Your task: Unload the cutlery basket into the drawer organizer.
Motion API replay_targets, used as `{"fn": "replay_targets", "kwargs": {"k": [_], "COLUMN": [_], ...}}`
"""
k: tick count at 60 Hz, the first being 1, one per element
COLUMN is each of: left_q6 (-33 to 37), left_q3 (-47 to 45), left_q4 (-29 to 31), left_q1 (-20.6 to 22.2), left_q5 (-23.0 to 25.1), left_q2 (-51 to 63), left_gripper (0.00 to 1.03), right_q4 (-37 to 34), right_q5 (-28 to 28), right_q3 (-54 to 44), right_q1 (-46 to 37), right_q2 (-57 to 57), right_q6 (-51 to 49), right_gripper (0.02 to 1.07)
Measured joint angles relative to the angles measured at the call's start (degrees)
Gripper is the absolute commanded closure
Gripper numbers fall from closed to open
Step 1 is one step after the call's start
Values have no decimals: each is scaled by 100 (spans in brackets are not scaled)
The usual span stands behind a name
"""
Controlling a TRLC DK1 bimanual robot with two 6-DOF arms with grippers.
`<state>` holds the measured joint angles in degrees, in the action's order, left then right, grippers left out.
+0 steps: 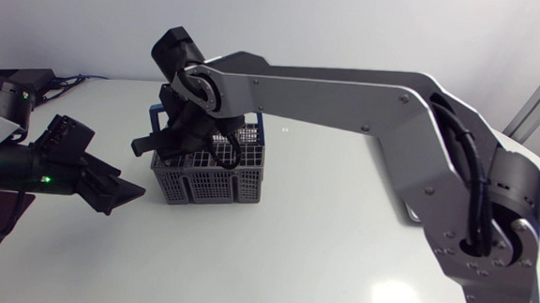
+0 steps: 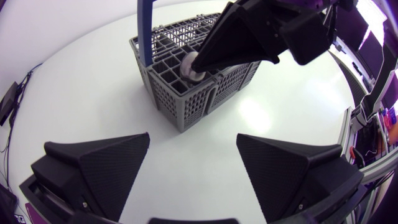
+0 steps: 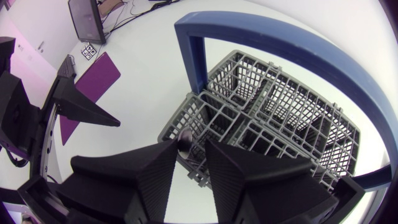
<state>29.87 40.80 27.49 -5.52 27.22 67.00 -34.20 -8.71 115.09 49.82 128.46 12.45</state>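
Note:
A grey cutlery basket (image 1: 240,183) with a blue handle (image 1: 261,125) stands on the white table, left of the middle. My right gripper (image 1: 187,151) reaches across from the right and dips into the basket's near-left compartment. Its fingers stand close together on a rounded silvery cutlery end (image 2: 190,67), which also shows between the fingertips (image 3: 185,142) in the right wrist view. My left gripper (image 1: 119,195) hovers open and empty just left of the basket (image 2: 205,93). An edge of the drawer organizer shows from behind my right arm, right of the basket.
The white table (image 1: 340,231) stretches wide under my right arm, to the right of and in front of the basket. Cables (image 1: 68,81) lie at the back left edge.

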Motion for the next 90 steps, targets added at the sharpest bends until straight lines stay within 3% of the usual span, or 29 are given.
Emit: {"fn": "replay_targets", "kwargs": {"k": [34,40,46,90], "left_q6": [0,0,0,0], "left_q3": [-37,-37,-37,-37], "left_q4": [0,0,0,7], "left_q1": [0,0,0,0], "left_q5": [66,63,66,63], "left_q2": [-28,-35,-35,-114], "left_gripper": [5,5,5,5], "right_q4": [72,85,105,275], "right_q5": [-9,-44,-92,-776], "right_q3": [0,0,0,-240], "right_q1": [68,72,70,9], "right_q2": [0,0,0,-264], "right_q6": [0,0,0,2], "right_gripper": [84,89,101,101]}}
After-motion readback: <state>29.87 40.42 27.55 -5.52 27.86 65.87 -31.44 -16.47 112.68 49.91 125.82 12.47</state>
